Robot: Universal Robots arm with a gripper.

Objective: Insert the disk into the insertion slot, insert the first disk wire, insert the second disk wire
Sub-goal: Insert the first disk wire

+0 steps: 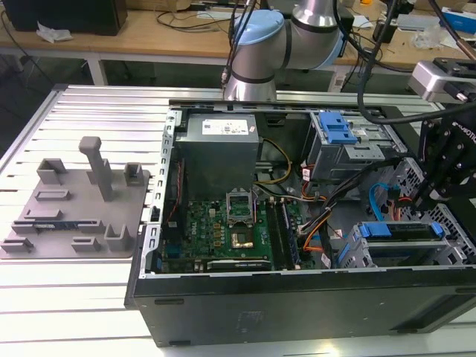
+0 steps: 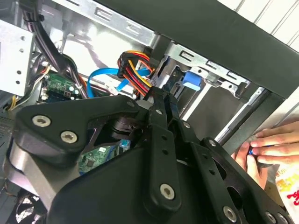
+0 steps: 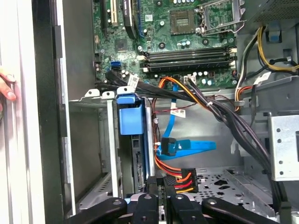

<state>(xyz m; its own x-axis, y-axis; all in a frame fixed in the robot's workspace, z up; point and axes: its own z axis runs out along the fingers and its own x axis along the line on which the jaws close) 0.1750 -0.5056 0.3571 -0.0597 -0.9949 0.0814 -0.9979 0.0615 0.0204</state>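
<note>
With the disk [image 1: 394, 230] seated in the insertion slot [image 1: 349, 254] at the exterior view's near right, the pincer [image 3: 161, 185], clamped on the multicoloured wire plug [image 3: 183, 179], should probably square it to the disk's socket before pressing.

In the exterior view the arm [image 1: 256, 44] is standing at twelve o'clock. Its black gripper [image 1: 435, 175] is hanging at three o'clock, pointing toward six, fingers [image 3: 153, 186] pressing close together.

The disk [image 1: 401, 236] sits in the insertion slot [image 1: 349, 254], at the case's [image 1: 297, 301] near corner on the exterior view's right, with my tool [image 1: 428, 190] close by.
</note>
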